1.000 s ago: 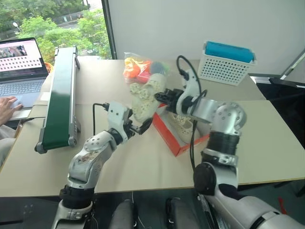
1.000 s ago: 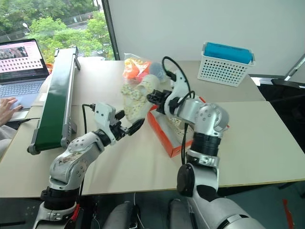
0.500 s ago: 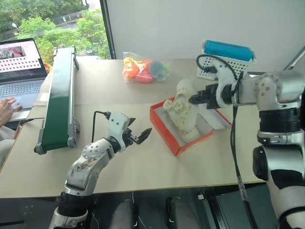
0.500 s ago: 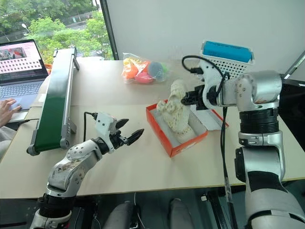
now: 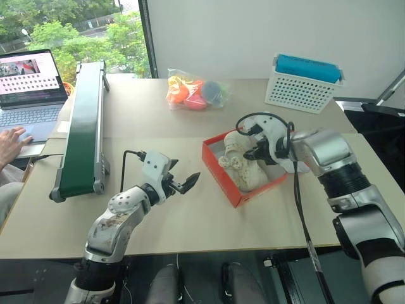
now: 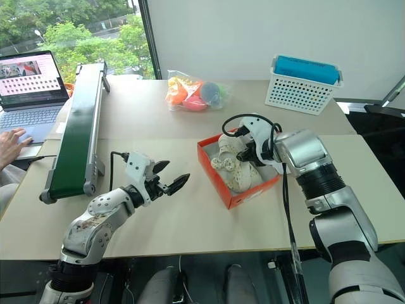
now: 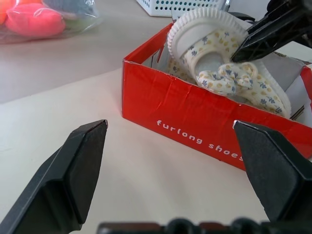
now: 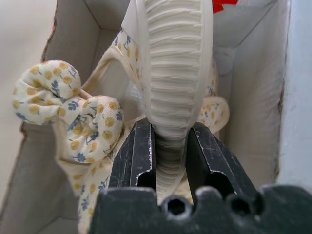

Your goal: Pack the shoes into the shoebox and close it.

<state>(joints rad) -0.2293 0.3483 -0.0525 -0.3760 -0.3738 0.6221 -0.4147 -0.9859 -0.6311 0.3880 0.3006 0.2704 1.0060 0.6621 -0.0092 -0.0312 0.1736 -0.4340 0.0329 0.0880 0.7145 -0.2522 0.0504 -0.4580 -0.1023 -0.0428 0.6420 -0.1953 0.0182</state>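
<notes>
At bench centre, toward three o'clock:

Bench (image 5: 190, 221), beige, flat-topped: carries all items.

Shoebox (image 5: 218, 172), red-orange cardboard, white lettering on its side; stands open, lid not folded over. Closing is left to do.

Shoes (image 5: 243, 170), small cream fabric pair with yellow-and-blue flower print and ribbed pale soles; both lie inside the shoebox, one tipped on edge. Packing looks nearly done; release and settling remain.

Right tool (image 8: 168, 161), two black fingers: clamped on the sole edge of the tipped shoe, over the box interior.

Left tool (image 5: 183, 183), at nine o'clock of the shoebox: fingers spread wide, empty, near the box, not touching.
</notes>
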